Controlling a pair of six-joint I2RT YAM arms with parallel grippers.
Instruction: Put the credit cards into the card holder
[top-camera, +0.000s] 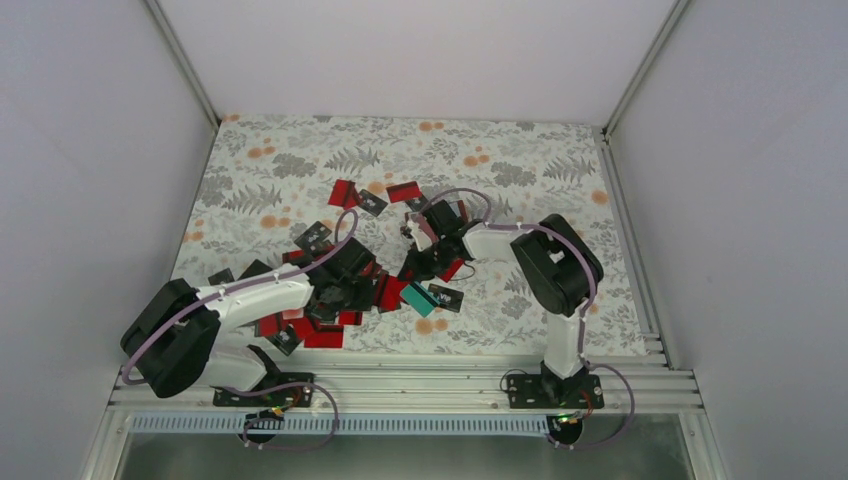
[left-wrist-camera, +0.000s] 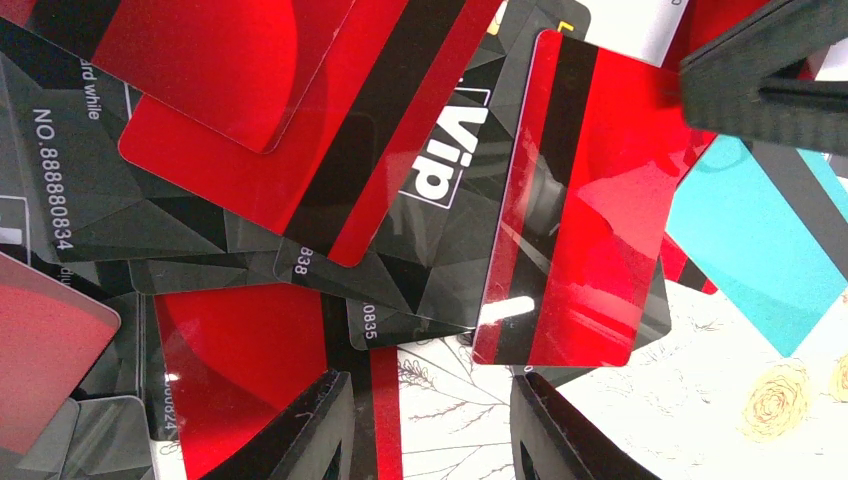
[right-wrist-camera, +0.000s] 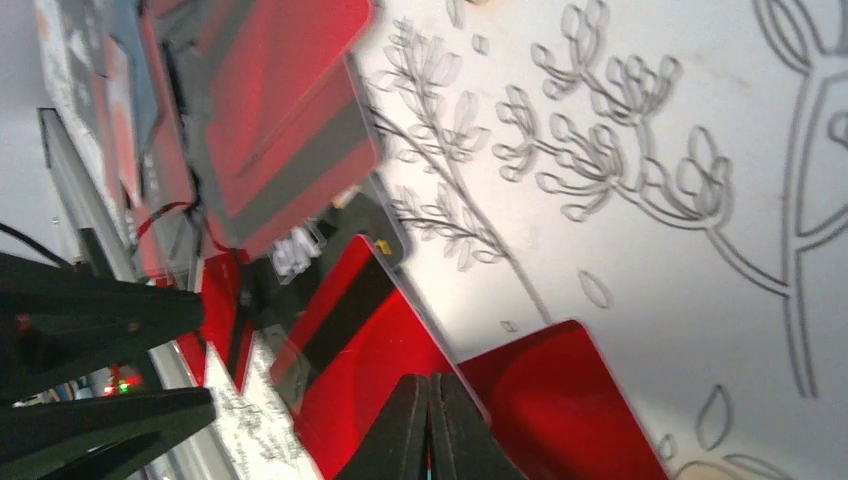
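Many credit cards, mostly red or black, lie in an overlapping heap (top-camera: 330, 290) on the flowered cloth. A teal card (top-camera: 418, 298) lies at the heap's right edge and also shows in the left wrist view (left-wrist-camera: 770, 250). My left gripper (top-camera: 368, 285) hangs low over the heap, open and empty (left-wrist-camera: 430, 410), with bare cloth between its fingers. My right gripper (top-camera: 415, 262) is shut (right-wrist-camera: 432, 390). Its fingertips (left-wrist-camera: 740, 85) touch the top corner of a red card with a black stripe (left-wrist-camera: 590, 200), also in the right wrist view (right-wrist-camera: 370, 350). The card holder is not in view.
More loose cards lie behind the heap, red ones (top-camera: 345, 192) (top-camera: 403, 190) and black ones (top-camera: 315, 237). A black card (top-camera: 447, 297) lies beside the teal one. Metal rails (top-camera: 400, 375) run along the near edge. White walls close in the left, right and back.
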